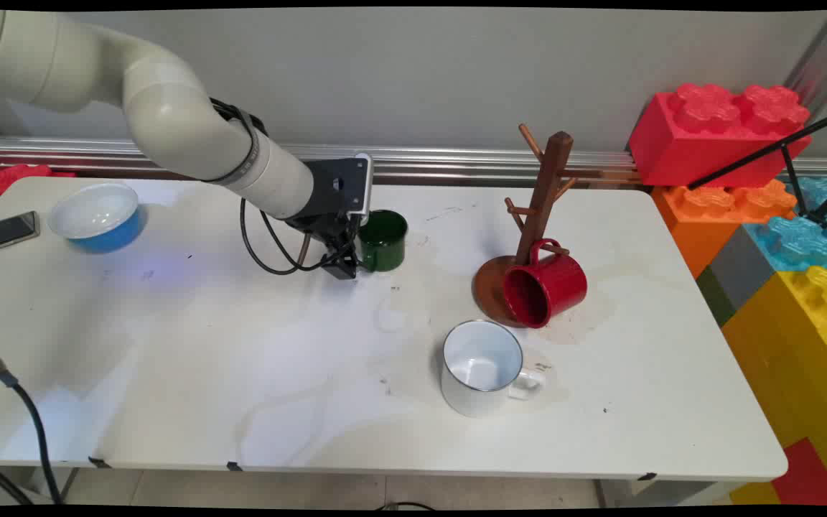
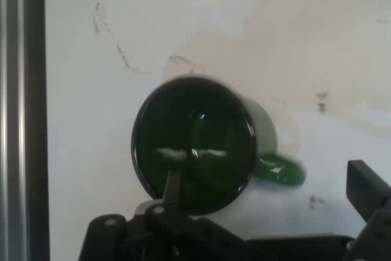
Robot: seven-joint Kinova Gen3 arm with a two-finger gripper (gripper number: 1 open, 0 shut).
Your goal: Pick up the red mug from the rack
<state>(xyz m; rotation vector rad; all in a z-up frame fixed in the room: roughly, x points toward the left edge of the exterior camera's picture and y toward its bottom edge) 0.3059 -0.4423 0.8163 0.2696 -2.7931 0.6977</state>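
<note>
Lettering is showing nowhere legibly; the band around the arm's wrist is carrying small marks too fine to read. White worktop [image 1: 205, 373] is stretching across the main view, showing faint stains and scuffs, with a pale wall and a metal rail running behind it. Big toy bricks [image 1: 758, 208] in red, orange, blue and yellow are stacking up at the right.

The end effector [image 1: 347, 267] is sitting low at the left side of the green mug [image 1: 382, 240], which is standing upright on the worktop toward the rear, left of centre. In the hand view one finger [image 2: 173, 191] is reaching inside the mug's rim while the other [image 2: 366, 191] is standing well outside, beyond the handle, so the jaws are standing wide and gripping nothing. The mug looks empty.

A wooden mug tree [image 1: 544, 205] is standing to the right, with a red mug [image 1: 546, 287] hanging tilted from a low peg by its handle. A white mug [image 1: 482, 370] is standing upright and empty just in front of it. A blue bowl [image 1: 97, 215] with a white inside is sitting at far left, empty, beside a phone [image 1: 6, 231].
</note>
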